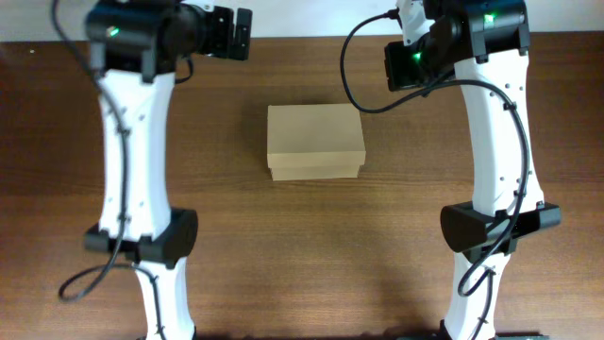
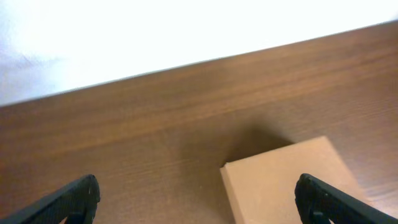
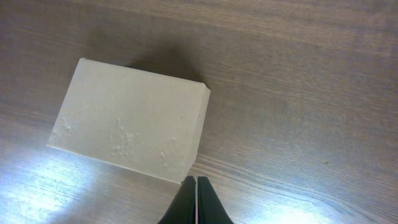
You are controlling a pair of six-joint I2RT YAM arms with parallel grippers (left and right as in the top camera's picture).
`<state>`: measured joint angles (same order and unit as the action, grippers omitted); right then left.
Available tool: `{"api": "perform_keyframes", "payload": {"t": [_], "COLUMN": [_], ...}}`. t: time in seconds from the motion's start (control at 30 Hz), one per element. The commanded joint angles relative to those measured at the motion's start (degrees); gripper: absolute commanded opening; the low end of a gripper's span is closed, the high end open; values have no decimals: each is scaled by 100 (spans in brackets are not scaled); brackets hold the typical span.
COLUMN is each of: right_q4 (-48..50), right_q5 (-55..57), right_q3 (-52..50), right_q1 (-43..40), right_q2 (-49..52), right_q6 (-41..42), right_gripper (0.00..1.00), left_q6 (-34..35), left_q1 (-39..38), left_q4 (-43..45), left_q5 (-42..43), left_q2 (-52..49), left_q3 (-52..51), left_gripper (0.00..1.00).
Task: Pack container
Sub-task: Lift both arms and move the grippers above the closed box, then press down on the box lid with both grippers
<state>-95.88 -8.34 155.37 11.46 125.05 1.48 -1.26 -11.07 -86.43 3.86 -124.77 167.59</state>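
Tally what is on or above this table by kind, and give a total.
cardboard box: 1
grippers: 2 (left gripper open, right gripper shut on nothing)
Total: 3

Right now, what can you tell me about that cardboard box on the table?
The box is plain tan cardboard, rectangular, with its lid shut and a seam showing along its front side. It lies flat near the middle of the brown wooden table. Nothing rests on it, and only the table touches it.
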Motion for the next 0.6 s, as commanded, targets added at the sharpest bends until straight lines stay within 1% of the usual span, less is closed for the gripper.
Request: {"api": "perform_keyframes", "payload": {"t": [0.0, 0.03, 0.07, 0.1, 0.13, 0.17, 0.2, 0.23, 0.27, 0.37, 0.4, 0.57], "right_q4": [-24, -35, -50, -83, -107, -118, -127, -127, -120, -72, -107, 52], "right_q5": [155, 157, 155, 155, 155, 153, 155, 155, 157, 157, 155, 151], "right_q3": [59, 59, 59, 59, 57, 46, 15, -17, -72, -289, -378, -986], "right_q1": [72, 87, 101, 133, 173, 205, 260, 302, 363, 433, 433, 450], "right_q2": [-352, -367, -389, -396, -396, -396, -393, -396, -393, -393, -391, -391], "right_q6": [50, 48, 50, 48, 48, 48, 48, 48, 46, 44, 22, -20], "right_gripper": [4, 4, 4, 4, 4, 4, 4, 4, 4, 4, 4, 4], "left_q6": [-153, -162, -162, -164, -175, -258, -341, -413, -516, -640, -651, -824], "left_q1": [35, 35, 35, 28, 28, 28, 20, 17, -9, -83, -94, -96], "left_q4": [-72, -111, -168, -275, -382, -573, -732, -844, -925, -960, -929, -562], "left_q5": [155, 173, 175, 175, 179, 258, 352, 446, 516, 525, 525, 704], "left_q2": [525, 599, 667, 708, 719, 719, 715, 704, 704, 704, 704, 704], "left_q3": [131, 131, 131, 131, 131, 131, 107, 24, -127, -732, -962, -2330], "left_gripper": [57, 29, 18, 21, 39, 51, 51, 45, 32, 4, 2, 2]}}
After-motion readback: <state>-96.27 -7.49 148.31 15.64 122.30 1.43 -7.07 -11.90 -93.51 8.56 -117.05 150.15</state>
